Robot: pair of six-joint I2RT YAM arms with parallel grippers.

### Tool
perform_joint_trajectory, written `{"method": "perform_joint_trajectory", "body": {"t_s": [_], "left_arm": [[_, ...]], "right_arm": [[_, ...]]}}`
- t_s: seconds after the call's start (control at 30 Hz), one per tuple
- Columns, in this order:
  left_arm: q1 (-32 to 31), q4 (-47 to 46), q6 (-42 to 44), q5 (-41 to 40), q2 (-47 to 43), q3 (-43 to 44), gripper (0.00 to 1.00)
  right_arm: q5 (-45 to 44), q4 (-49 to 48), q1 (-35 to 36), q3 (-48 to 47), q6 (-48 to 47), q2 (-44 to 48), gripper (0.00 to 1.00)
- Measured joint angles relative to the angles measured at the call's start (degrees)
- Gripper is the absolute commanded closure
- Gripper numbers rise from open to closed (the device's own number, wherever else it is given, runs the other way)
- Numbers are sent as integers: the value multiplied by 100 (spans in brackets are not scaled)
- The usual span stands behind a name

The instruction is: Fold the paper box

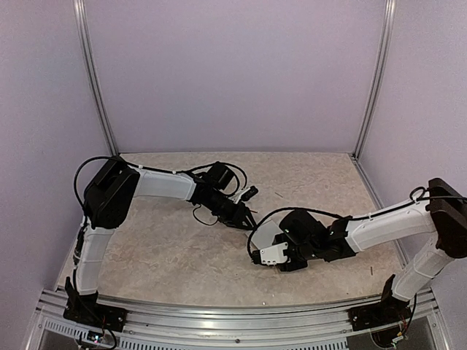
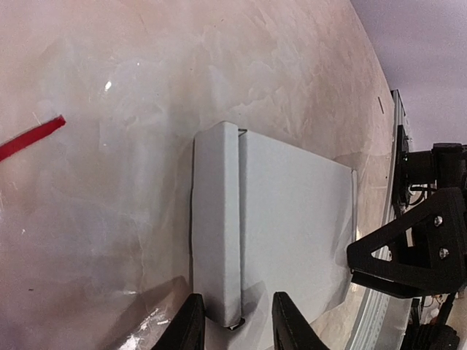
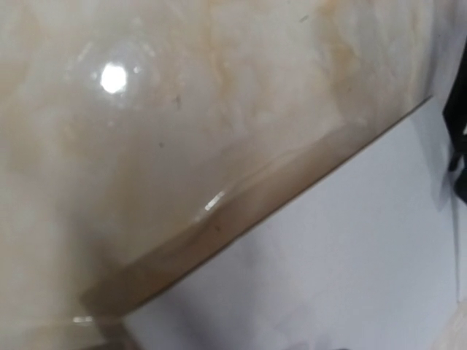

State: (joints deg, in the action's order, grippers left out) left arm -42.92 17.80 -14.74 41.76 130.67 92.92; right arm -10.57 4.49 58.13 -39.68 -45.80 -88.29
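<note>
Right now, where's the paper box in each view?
Top external: paper box sits right of centre on the table, mostly covered.
Left wrist: box at centre, reaching the bottom edge.
Right wrist: box fills the lower right.
Shared landmark: the marbled beige table under it.

free: far table (image 1: pixel 314 179) | blocked: centre, left tool (image 2: pixel 237 322), right tool (image 1: pixel 263 255) at paper box (image 2: pixel 292 219)
</note>
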Motion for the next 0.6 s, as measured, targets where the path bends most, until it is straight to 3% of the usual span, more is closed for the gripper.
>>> {"method": "perform_joint_trajectory", "body": {"t_s": [0.23, 0.6], "left_arm": [[-4, -35, 0, 2, 2, 0, 69], [-2, -105, 0, -33, 4, 2, 69]], "right_arm": [[-109, -46, 22, 0, 105, -35, 57], [-498, -129, 44, 42, 426, -114, 58]]}}
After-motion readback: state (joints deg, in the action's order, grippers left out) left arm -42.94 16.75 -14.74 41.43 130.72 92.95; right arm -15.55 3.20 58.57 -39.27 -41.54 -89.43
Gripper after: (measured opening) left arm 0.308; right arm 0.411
